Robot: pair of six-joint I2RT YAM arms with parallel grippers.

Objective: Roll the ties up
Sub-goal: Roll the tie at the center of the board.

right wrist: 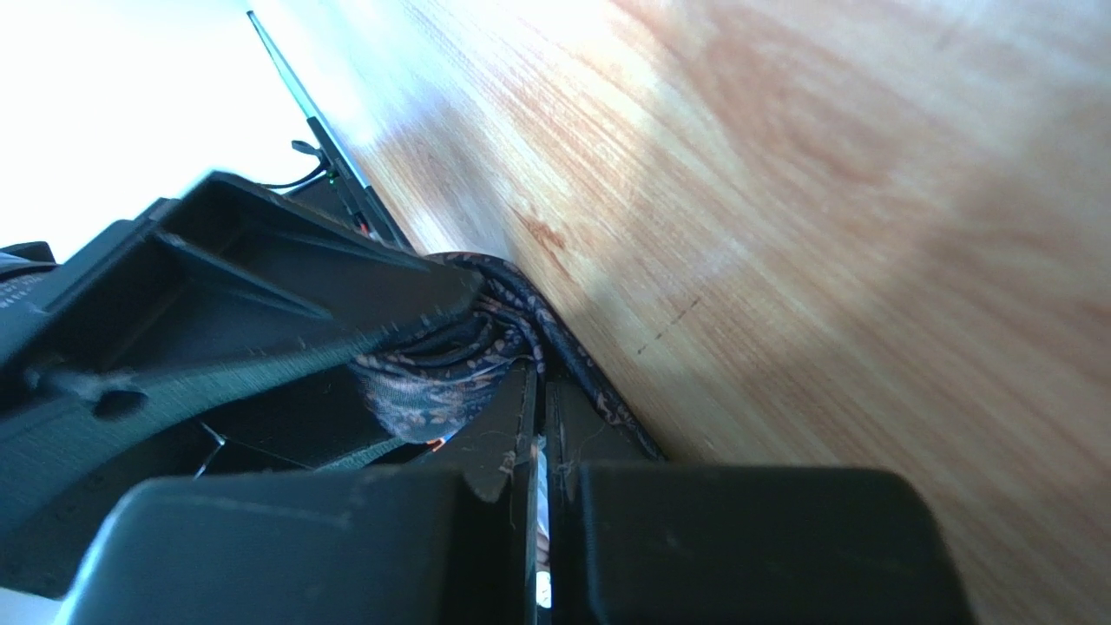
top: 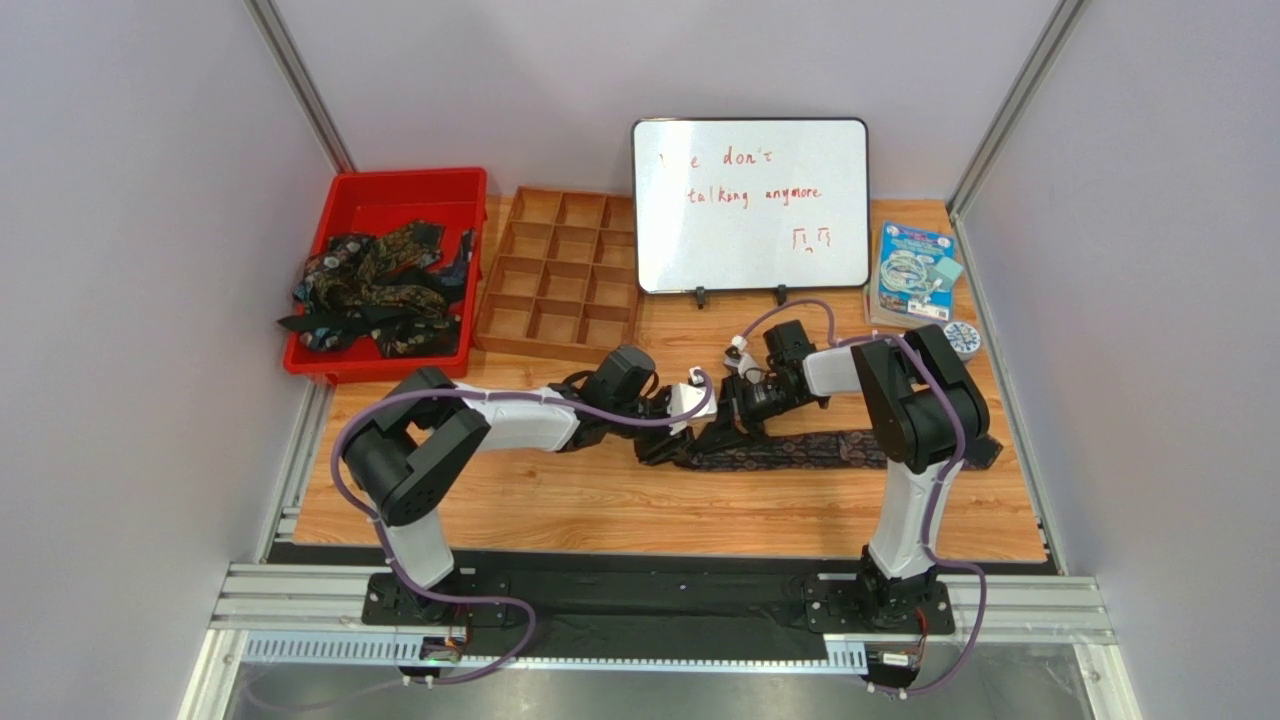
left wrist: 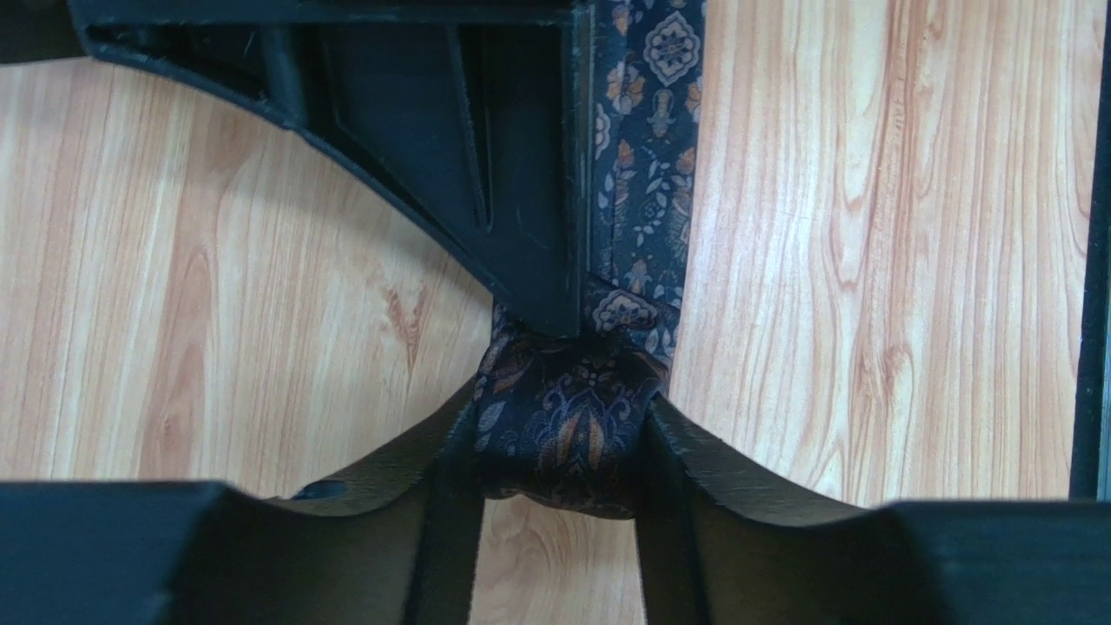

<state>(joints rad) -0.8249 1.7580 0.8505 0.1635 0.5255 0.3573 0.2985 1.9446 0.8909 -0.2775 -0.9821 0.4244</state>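
Note:
One dark paisley tie [top: 842, 447] lies flat across the middle of the wooden table, its left end wound into a small roll [left wrist: 580, 404]. My left gripper [top: 675, 432] is closing on this roll, one finger on each side [left wrist: 563, 456]. My right gripper [top: 732, 423] comes from the other side with its jaws almost together at the roll [right wrist: 537, 378], and seems to pinch the tie there. The roll's spiral end [right wrist: 437, 371] shows beside its tips. The flat part of the tie [left wrist: 652, 130] runs away behind the right gripper's finger [left wrist: 522, 169].
A red bin [top: 394, 192] at the back left holds several more tangled ties [top: 376, 285]. A wooden compartment tray [top: 559, 273] stands beside it. A whiteboard [top: 751, 203] stands at the back, with a blue packet [top: 917, 270] and a small round object [top: 963, 339] to its right.

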